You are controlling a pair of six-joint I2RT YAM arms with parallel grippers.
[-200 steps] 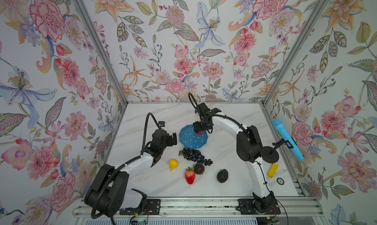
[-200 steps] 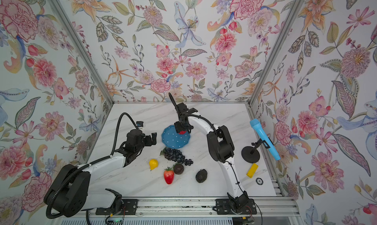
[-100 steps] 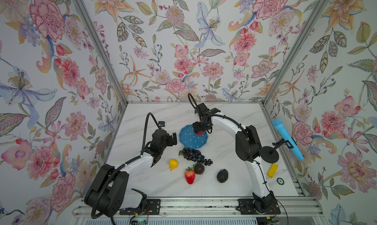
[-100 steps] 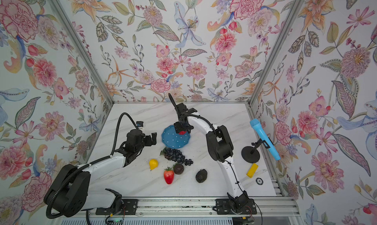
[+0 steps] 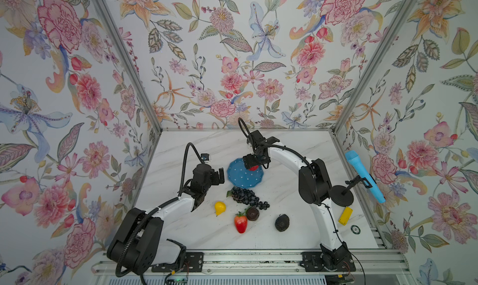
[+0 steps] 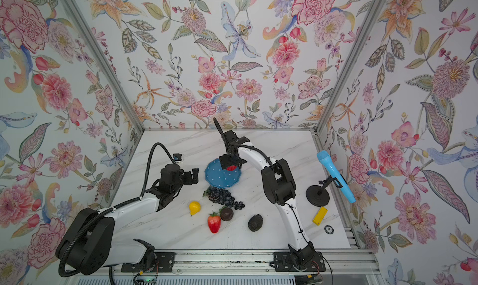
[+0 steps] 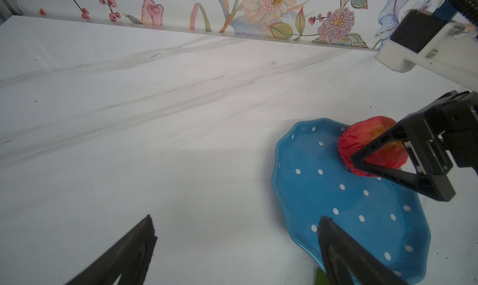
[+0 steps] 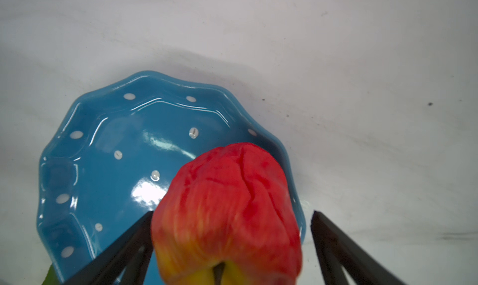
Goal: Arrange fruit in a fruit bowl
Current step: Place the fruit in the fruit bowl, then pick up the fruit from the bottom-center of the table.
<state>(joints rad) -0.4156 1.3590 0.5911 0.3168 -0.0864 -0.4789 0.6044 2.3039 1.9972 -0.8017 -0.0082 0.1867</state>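
Right gripper (image 8: 232,214) jaws wider than second ago, spread round apple (image 7: 362,141), touching one side, gap at other; apple sits inside fruit bowl (image 5: 239,180) near far rim; left gripper (image 7: 236,217) spread wide beside bowl's left edge; bare table (image 5: 219,144) beyond

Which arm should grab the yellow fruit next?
Left. The left tool, open and empty, hangs nearer the yellow fruit; the right tool is over the bowl, straddling the apple.
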